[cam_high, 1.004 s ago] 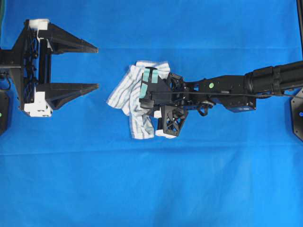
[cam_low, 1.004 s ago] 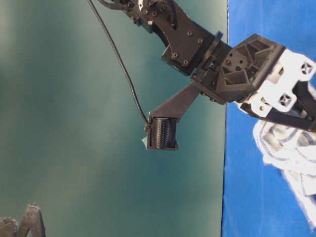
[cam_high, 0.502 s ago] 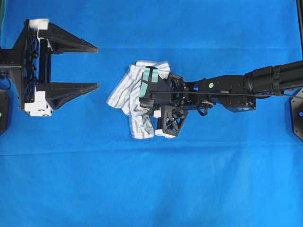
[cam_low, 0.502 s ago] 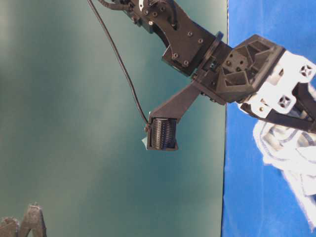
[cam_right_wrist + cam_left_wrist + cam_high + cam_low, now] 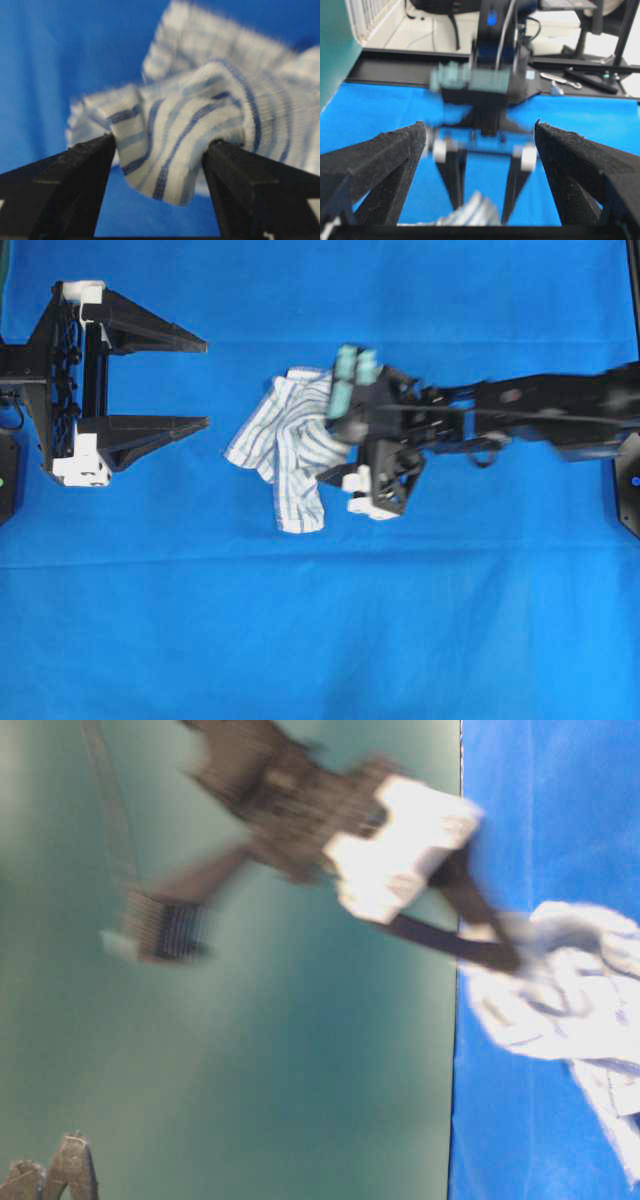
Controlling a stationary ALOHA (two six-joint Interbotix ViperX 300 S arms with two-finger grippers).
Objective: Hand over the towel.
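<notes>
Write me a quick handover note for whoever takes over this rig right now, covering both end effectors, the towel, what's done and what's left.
Left end effector: open, waiting at the left of the overhead view, holding nothing.
Right end effector: jaws apart, with a fold of the towel bunched between its fingers; whether it grips cannot be told. Its arm is motion-blurred.
Towel: crumpled on the blue tablecloth at mid-table, apart from the left end effector.
Done: no handover yet.
Left: secure the towel, carry it to the left end effector, pass it over.

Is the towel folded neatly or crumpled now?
Crumpled. The towel lies in an uneven bunched heap on the blue tablecloth, and a raised fold stands between the right gripper's open jaws.
</notes>
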